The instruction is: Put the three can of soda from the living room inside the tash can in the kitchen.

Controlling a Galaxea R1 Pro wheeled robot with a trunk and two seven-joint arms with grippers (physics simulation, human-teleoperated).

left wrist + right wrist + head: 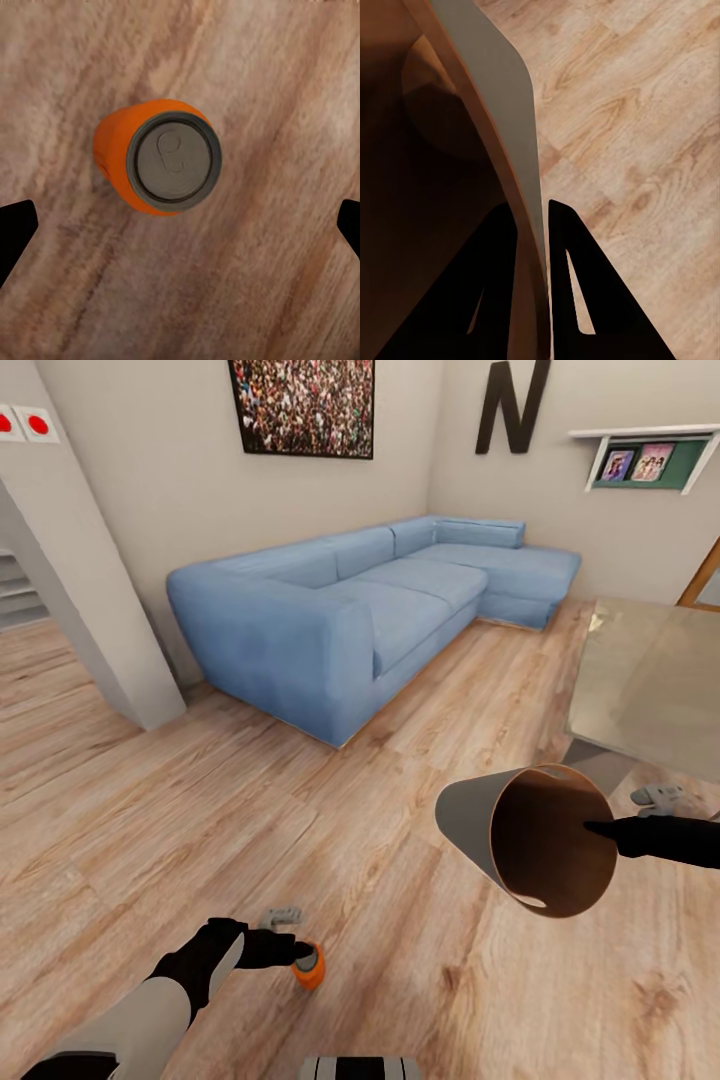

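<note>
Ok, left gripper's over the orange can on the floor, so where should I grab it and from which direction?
Come straight down from above. The orange can stands nearly upright on the wood floor, silver top facing the left gripper, whose open fingers sit wide either side. Shift slightly to centre it, then close on the round body just under the top rim. The right gripper holds the bin.

Soda can [309,966]: on floor [150,830] — under left gripper [303,954]
Trash can [530,838]: right, tilted
Sofa [370,600]: behind both
</note>
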